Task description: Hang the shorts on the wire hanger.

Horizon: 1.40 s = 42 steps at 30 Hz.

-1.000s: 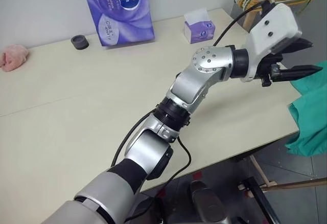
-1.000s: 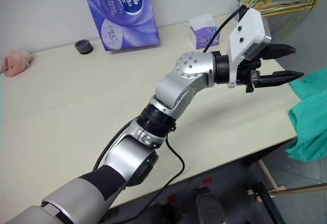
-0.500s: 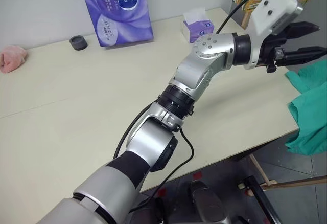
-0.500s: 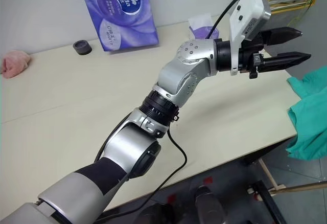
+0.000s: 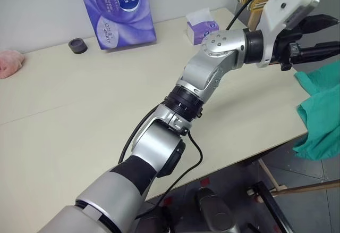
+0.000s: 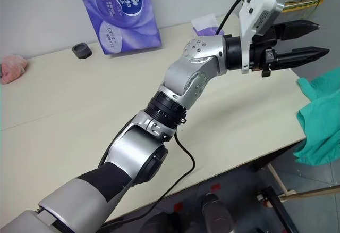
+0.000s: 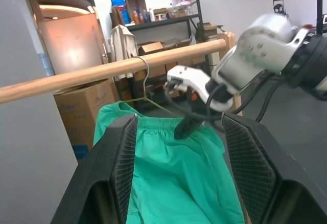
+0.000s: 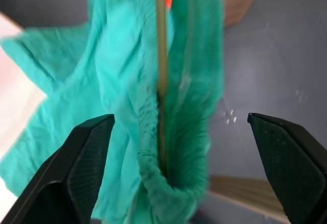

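Nearest you, the right gripper (image 8: 173, 147) stands wide open with nothing in it, just above the shorts (image 8: 153, 106). They drape over the wire hanger (image 7: 145, 88), which hooks on the wooden rod (image 7: 102, 73). The left gripper (image 6: 297, 44) hovers part-open and empty. The hanging looks essentially done (only withdrawal remains, I judge).

Even indoor light, slight wrist-view blur
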Each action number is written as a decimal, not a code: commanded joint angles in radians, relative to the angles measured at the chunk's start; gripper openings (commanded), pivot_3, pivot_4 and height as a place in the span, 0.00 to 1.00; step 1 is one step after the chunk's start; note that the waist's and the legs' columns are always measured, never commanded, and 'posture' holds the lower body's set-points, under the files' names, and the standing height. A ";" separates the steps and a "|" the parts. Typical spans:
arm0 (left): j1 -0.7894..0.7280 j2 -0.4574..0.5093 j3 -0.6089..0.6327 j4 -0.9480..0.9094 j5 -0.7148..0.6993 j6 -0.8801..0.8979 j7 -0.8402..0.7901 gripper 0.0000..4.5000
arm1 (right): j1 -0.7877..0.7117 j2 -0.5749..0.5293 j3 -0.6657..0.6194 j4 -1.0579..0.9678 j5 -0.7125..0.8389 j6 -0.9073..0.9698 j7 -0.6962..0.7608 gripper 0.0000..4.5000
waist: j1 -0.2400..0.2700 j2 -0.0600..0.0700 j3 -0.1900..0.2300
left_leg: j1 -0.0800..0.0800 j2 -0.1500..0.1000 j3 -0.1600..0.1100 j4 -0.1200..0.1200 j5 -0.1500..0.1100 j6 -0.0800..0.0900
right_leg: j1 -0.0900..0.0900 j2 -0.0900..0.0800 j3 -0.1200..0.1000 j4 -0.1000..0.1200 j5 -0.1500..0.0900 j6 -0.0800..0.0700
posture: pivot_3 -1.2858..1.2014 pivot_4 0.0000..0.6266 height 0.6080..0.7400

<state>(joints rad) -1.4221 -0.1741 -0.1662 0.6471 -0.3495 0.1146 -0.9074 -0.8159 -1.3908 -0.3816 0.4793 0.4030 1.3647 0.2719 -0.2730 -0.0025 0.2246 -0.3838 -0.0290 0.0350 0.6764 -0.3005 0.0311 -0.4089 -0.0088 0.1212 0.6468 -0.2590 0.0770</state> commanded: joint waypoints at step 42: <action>1.141 0.320 0.242 -0.861 0.386 0.330 0.939 0.62 | 0.559 1.120 0.388 -0.692 -0.248 -1.028 -0.061 1.00 | 0.252 -0.021 -0.047 | -0.012 -0.001 -0.018 0.022 0.013 -0.006 | -0.012 -0.008 -0.024 0.027 0.018 -0.013 | 0.57 0.18 1.00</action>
<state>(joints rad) -0.3182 0.0657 -0.2811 -0.2872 -0.0809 0.4277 -0.2537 -0.3258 -0.2467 0.0859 -0.1722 0.1368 0.4534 0.1994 -0.0208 -0.0236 0.1780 -0.3961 -0.0300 0.0164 0.6979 -0.2874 0.0247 -0.4203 -0.0174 0.0961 0.6739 -0.2408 0.0638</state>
